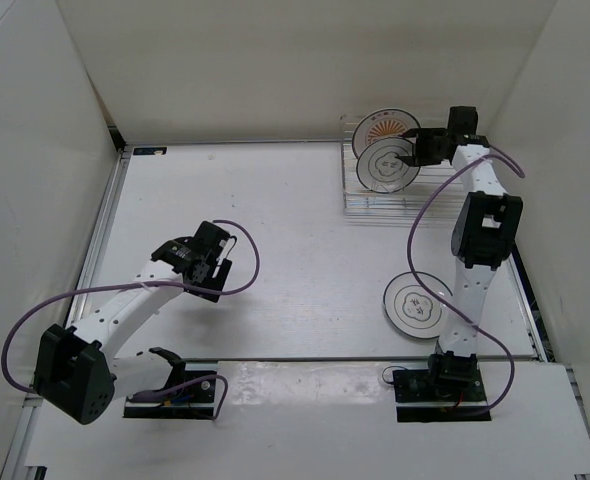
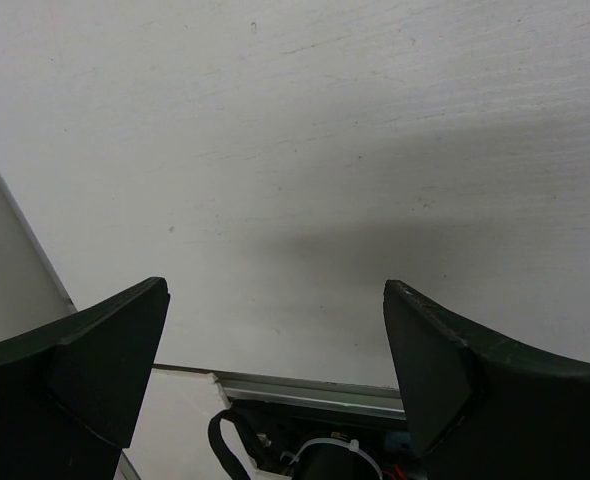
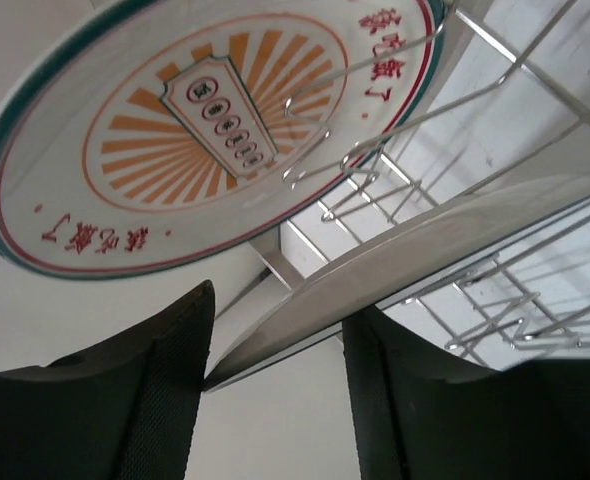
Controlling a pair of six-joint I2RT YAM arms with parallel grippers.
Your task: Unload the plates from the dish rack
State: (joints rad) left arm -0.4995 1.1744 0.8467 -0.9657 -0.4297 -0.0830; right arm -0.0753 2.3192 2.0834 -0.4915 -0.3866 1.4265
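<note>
- The left end effector [image 2: 275,290] hangs over bare white tabletop [image 2: 325,150].
- Its two dark fingers [image 2: 95,360] stand wide apart with nothing between them.
- A metal rail [image 2: 315,392] and a black cable [image 2: 225,440] show at the bottom edge.

Three round white plates are in view. Two stand in the one wire dish rack [image 1: 375,203]: one sunburst plate [image 1: 383,127] at its back and one ringed plate [image 1: 387,165] just in front. The third plate [image 1: 417,303], also ringed, lies flat on the single table [image 1: 275,220], well in front of the rack. There are two robot arms: the left arm [image 1: 125,310] and the right arm [image 1: 480,250].
</note>
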